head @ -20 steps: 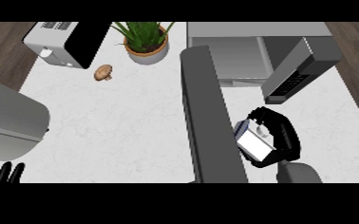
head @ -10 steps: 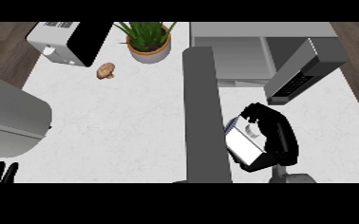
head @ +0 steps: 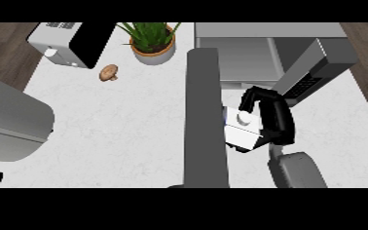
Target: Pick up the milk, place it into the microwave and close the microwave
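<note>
- A steep downward look at a white counter, with a strip of dark wood floor along the upper left edge.
- The right hand, black, on a grey forearm rising from the lower edge, has its fingers and thumb curled round the milk.
- The milk is a small white carton with a round cap on top, tilted in the hand, just in front of the microwave.
- The microwave sits at the upper right with its interior showing; its door hangs open as a long grey slab running down the middle of the view.
- The carton is just beside the door's right face, outside the cavity.
- The left hand cannot be made out.
- A potted plant stands left of the microwave.
- A small brown mushroom lies on the counter to the plant's lower left.
- A toaster, white with a black side, sits at the upper left corner.
- A large grey rounded object fills the left edge.
</note>
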Controlling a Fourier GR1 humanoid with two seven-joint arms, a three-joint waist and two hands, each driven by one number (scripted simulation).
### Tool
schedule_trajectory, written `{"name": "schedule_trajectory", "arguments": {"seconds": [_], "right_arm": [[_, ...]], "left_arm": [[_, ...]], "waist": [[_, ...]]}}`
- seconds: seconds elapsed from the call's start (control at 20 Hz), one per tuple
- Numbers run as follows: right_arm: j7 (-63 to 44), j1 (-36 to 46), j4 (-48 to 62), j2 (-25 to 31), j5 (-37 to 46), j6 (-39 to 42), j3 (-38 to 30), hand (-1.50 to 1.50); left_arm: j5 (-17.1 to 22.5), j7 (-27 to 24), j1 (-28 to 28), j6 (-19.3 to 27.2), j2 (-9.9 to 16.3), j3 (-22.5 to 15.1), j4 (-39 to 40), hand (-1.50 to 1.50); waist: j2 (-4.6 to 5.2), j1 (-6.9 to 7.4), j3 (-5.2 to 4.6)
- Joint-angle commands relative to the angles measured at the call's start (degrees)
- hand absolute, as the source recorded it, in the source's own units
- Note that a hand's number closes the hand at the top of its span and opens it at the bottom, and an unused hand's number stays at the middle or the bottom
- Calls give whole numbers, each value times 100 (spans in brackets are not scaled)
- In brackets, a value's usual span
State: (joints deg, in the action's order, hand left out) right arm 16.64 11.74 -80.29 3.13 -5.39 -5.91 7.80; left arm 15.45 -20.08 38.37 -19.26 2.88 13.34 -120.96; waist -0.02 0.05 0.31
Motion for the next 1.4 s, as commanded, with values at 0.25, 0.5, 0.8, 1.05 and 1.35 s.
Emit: {"name": "schedule_trajectory", "arguments": {"seconds": [0.25, 0.5, 0.8, 1.05, 1.35], "right_arm": [[164, 1470, 2007, -295, 3, -1148, -385, 150], [1246, 2405, 3996, -267, -31, -676, -1175, 150], [2189, 3339, 5527, 153, -25, -479, -1674, 150], [3034, 3525, 6086, 133, 205, -755, -1693, 150], [3122, 4193, 6627, 259, 408, -1319, -1753, 150]], "left_arm": [[30, 61, -334, -171, 117, 231, 368, -150], [154, 70, -499, -338, 216, 384, 611, -150], [44, 225, -452, -355, 114, 303, 300, -150], [373, 257, -596, -524, 307, 597, 561, -150], [169, 162, -1045, -472, 320, 598, 1094, -150]], "waist": [[27, 114, -28], [56, 182, -25], [89, 268, -19], [108, 308, -20], [141, 339, -22]]}}
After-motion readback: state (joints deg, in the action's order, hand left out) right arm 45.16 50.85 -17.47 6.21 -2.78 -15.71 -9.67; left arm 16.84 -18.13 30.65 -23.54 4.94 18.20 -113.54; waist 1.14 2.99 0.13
